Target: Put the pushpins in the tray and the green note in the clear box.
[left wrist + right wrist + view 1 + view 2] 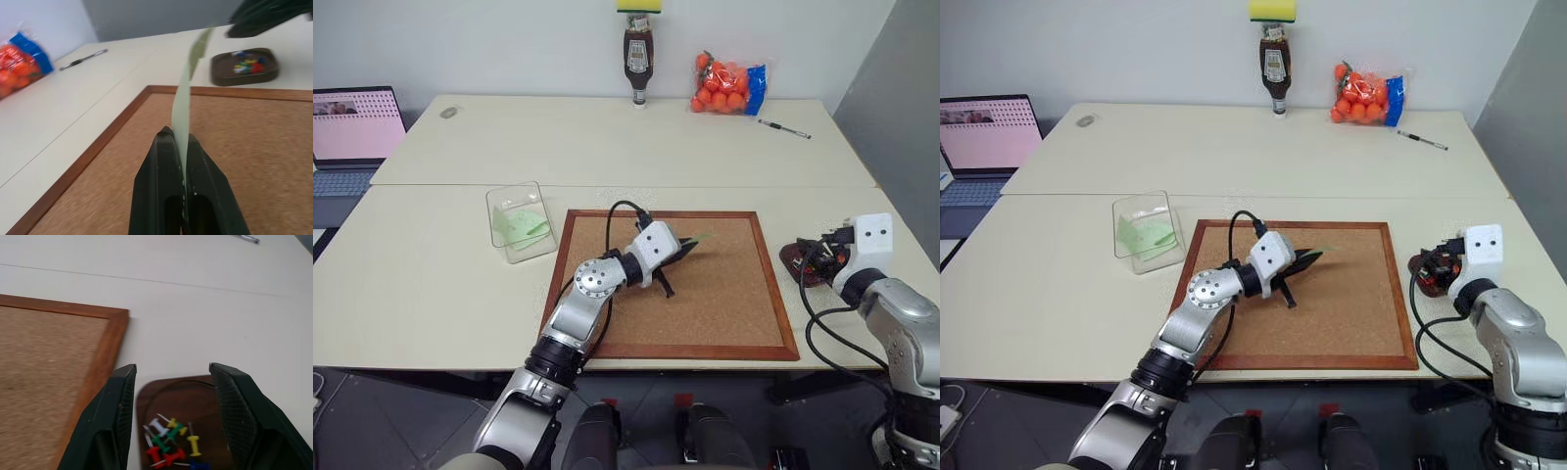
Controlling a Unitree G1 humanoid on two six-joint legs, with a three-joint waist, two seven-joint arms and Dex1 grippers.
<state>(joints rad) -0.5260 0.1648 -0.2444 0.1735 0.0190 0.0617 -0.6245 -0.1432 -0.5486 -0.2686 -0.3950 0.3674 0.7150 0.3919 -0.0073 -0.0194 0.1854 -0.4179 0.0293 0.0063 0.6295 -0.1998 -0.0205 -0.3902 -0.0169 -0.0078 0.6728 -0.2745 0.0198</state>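
Pinching one green note (188,93) at frame centre, the left tool (181,147) is clamped on it. The right tool (171,377) gapes above the tray (195,391) that holds roughly eight pushpins (168,440).

Pale cream worktop (636,147), two slabs joined along a seam. Plain white wall (509,44) at twelve o'clock, grey panel (901,69) at two o'clock. Open laptop (352,132) at ten o'clock. Dark grey floor (372,411) at seven o'clock. Even, soft light.

We see a grainy, matt corkboard (705,284) in its smooth wood frame, a glossy tray (181,401), thin paper green note (188,93), and clear plastic box (521,221).
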